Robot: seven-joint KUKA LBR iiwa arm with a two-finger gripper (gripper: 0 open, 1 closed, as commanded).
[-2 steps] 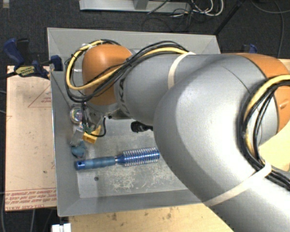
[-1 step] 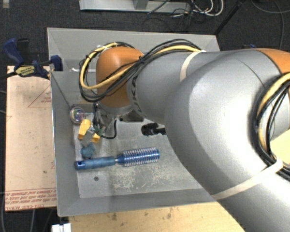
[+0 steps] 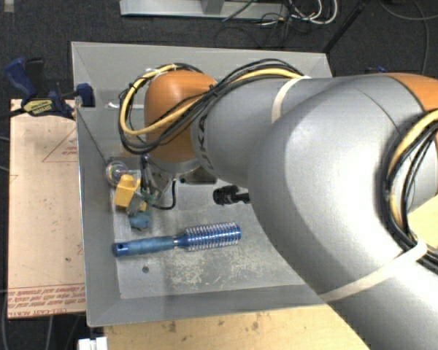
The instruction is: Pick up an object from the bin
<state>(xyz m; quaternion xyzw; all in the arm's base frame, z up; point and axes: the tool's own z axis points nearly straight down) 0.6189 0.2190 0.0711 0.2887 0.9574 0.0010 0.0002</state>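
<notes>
Arm: the big grey arm (image 3: 314, 181) is reaching in from the right and covering most of the bin's right half and back.
Wrist: the orange cover (image 3: 171, 115) is sitting over the back-left part of the bin, with yellow and black cables (image 3: 131, 119) looping round it.
Tool: the tool (image 3: 147, 188) is hanging down under that cover, low over the left side of the bin (image 3: 204, 272), close to the left wall.
Tool state: honestly can't tell if it's released or clenched, the wrist is hiding too much of it.
Nearest thing: a yellow block (image 3: 125, 192) is lying just left of the tool. It's either touching it or nearly so, can't say which.
Behind that: a clear round thing (image 3: 117, 170) is sitting right against the yellow block on its far side, by the left wall.
In front: a small teal piece (image 3: 139, 222) is lying just beside the tool, toward the near edge.
Brush: a blue hairbrush (image 3: 179, 240) is lying flat nearer the front — handle pointing left, bristle head pointing right, apart from the tool.
Black bit: a small black thing (image 3: 230, 195) is poking out from under the arm around the middle of the bin — too small to tell what it is.
Floor: the grey bottom in front of the brush is looking scuffed.
</notes>
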